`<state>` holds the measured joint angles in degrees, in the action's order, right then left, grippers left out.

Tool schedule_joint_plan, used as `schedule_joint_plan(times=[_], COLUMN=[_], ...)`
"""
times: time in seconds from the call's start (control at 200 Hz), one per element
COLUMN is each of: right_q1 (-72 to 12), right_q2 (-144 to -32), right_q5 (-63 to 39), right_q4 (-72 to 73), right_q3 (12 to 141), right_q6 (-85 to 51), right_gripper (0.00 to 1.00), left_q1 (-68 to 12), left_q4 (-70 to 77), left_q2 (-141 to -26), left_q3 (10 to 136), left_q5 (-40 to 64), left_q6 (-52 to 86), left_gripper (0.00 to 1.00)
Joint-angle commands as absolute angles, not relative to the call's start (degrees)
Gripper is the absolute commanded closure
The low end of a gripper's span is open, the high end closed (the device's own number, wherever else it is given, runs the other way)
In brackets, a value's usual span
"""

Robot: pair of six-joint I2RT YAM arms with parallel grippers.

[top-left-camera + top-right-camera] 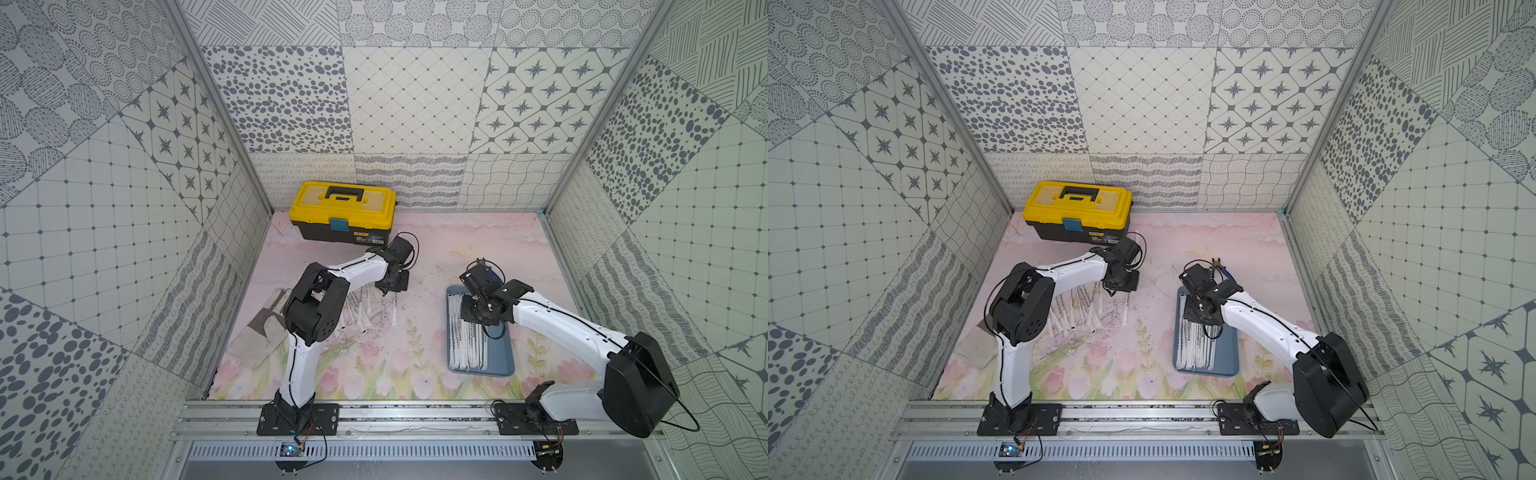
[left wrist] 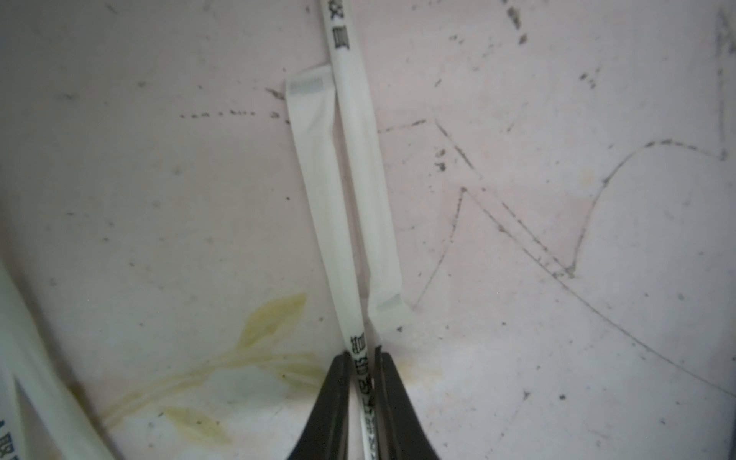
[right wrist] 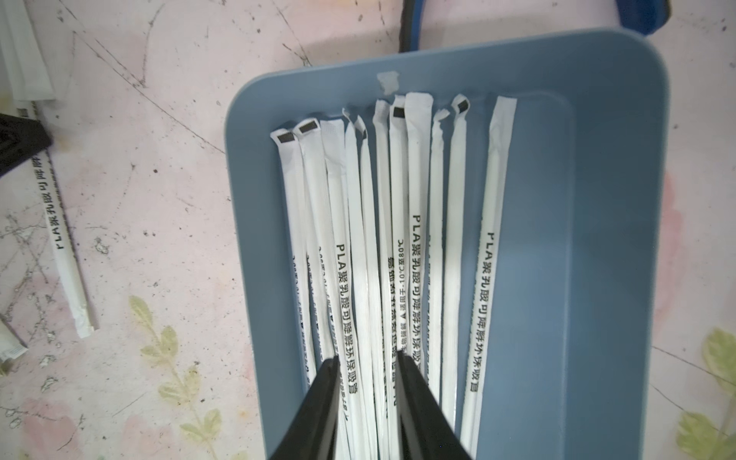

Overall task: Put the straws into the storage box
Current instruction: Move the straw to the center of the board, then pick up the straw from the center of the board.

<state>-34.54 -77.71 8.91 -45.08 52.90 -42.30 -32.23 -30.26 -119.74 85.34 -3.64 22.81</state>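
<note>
The storage box (image 1: 505, 357) (image 3: 597, 239) is a shallow blue-grey tray at the right, with several white-wrapped straws (image 1: 467, 345) (image 3: 418, 239) lying lengthwise in its left half. My right gripper (image 3: 366, 358) hangs low over that bundle, jaws apart, a few straws showing between them. Several loose straws (image 1: 357, 309) (image 1: 1079, 309) lie on the mat at the left, partly hidden by my left arm. My left gripper (image 2: 363, 358) (image 1: 392, 291) is shut on one straw (image 2: 318, 179) at its printed part, down at the mat. A second straw (image 2: 370, 199) crosses beside it.
A yellow-lidded black toolbox (image 1: 345, 212) stands at the back left. Blue-handled pliers (image 1: 1223, 270) lie just behind the tray. A grey work glove (image 1: 262, 328) lies at the left wall. One stray straw (image 3: 65, 247) lies on the mat left of the tray.
</note>
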Motion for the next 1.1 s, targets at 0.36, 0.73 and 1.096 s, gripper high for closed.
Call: schedule_joint_plan(times=[0.36,0.73,1.096], right_q1=[-43.55,-51.89,-56.09], right_q2=[-87.15,-100.16,-112.96], right_q5=[7.3,5.51,8.78], right_q4=[-39.37,-37.17,-39.72], right_q3=[60.05,69.09,79.44], right_q6=[-45.41,-47.31,-48.48], right_gripper=[0.73,0.71,0.72], left_q1=[-37.64,-27.78,-25.35], left_q4=[-16.41,-31.23,-29.44], left_q2=[-93.42,-73.37,-70.34], left_q3=[56.74,52.2,49.99], left_q5=[17.93,0.9,1.08], left_q6=[44.81,34.2,33.58], left_gripper=[0.73,0.65,0.64])
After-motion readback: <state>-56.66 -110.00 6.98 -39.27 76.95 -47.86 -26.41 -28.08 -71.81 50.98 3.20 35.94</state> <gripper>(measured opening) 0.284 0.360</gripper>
